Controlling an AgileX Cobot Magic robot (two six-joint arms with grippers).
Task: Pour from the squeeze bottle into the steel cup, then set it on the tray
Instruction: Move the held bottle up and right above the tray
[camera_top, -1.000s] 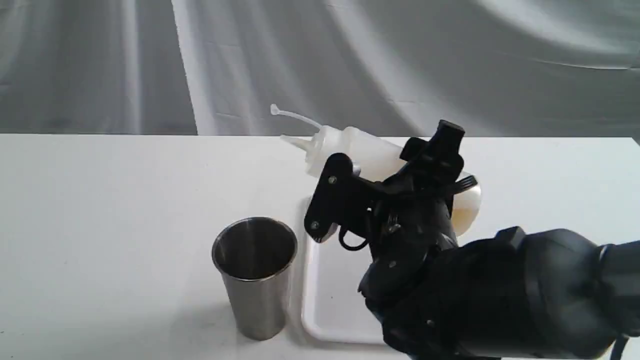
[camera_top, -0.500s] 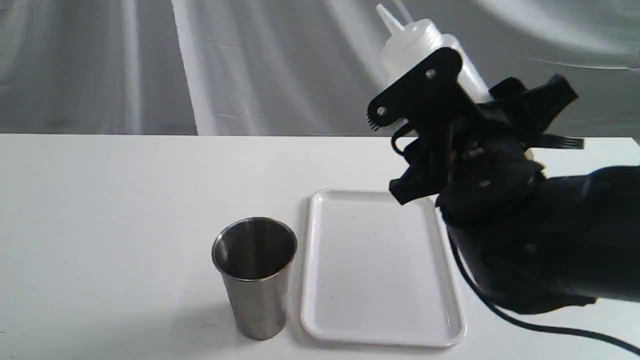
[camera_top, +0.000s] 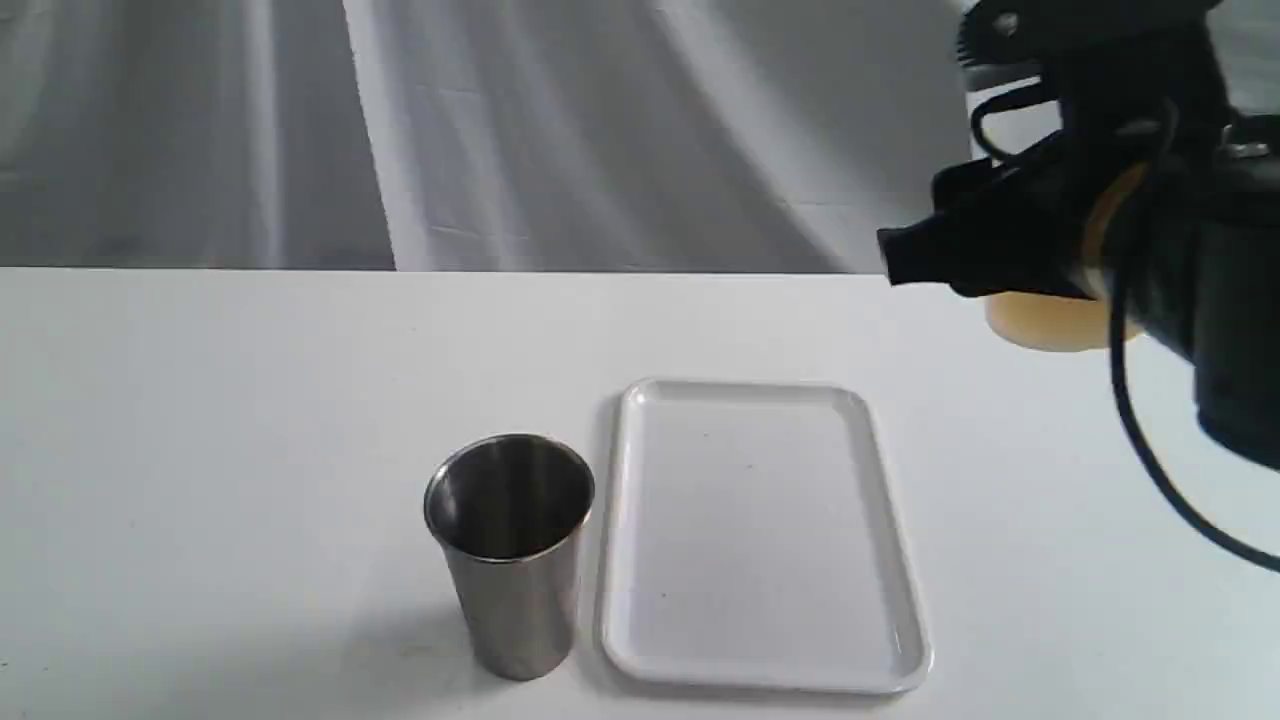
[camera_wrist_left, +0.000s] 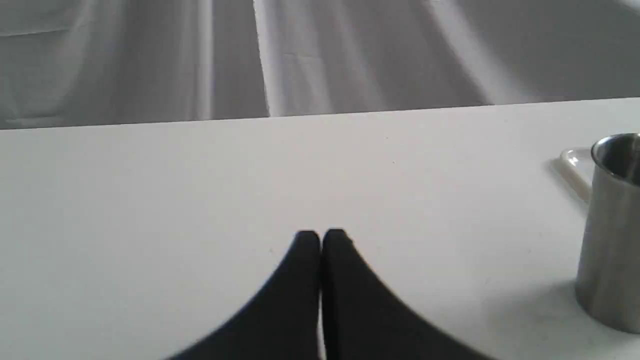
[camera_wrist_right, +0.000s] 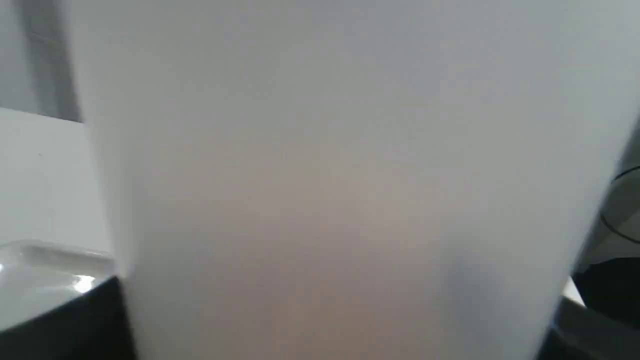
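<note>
Left gripper (camera_wrist_left: 320, 240): fingers pressed together, nothing between them, well above the table (camera_top: 250, 400) left of the cup (camera_top: 510, 550). Cup upright, near side, its rim just beside the tray's left edge; position unchanged over the last second. Tray (camera_top: 750, 530) flat, right of the cup, unchanged, now fully uncovered. The bottle (camera_top: 1045, 322) has gone up and right: 1.0 s ago it lay tipped, nozzle leftward, over the tray's far end; 0.5 s ago it was above the far right corner, nozzle up; now it is right of the tray and beyond its far edge, roughly upright, top out of frame, amber liquid at the base. Right gripper (camera_top: 1010, 45) clamped on the bottle's body, which fills the right wrist view.
</note>
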